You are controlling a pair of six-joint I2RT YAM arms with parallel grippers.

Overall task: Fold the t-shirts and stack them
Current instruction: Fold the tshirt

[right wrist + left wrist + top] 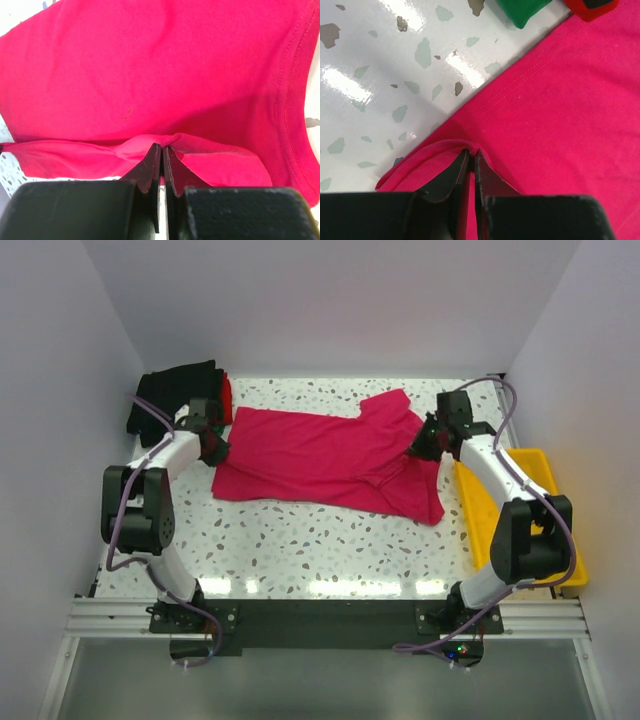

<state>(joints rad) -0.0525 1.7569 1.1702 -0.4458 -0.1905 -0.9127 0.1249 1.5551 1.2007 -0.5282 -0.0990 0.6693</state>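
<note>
- magenta t-shirt (320, 460): thin knit, judged light, limp and soft. It will sag from any pinch and likely slides easily on the glossy table (300, 550).
- where to hold, judged: pinch the edge at two points on opposite sides so it lifts as one straight line. A one-point grab would bunch it.
- the shirt lies spread on the table just beside the yellow tray (530, 510). Its tray-side end is doubled over, not yet a rectangle.
- right hand (161, 150): clenched on a small raised ridge of magenta cloth at the shirt end nearest the tray. The rest of the shirt fans out ahead of the fingers.
- left hand (471, 157): clenched on a pinched-up tuck at the shirt end farthest from the tray. The stitched hem runs just ahead of it.
- black t-shirt (175, 390), red t-shirt (590, 7) and green t-shirt (520, 10): folded pile well apart from the tray, just past the left hand. Cannot tell if the red one touches the magenta edge.
</note>
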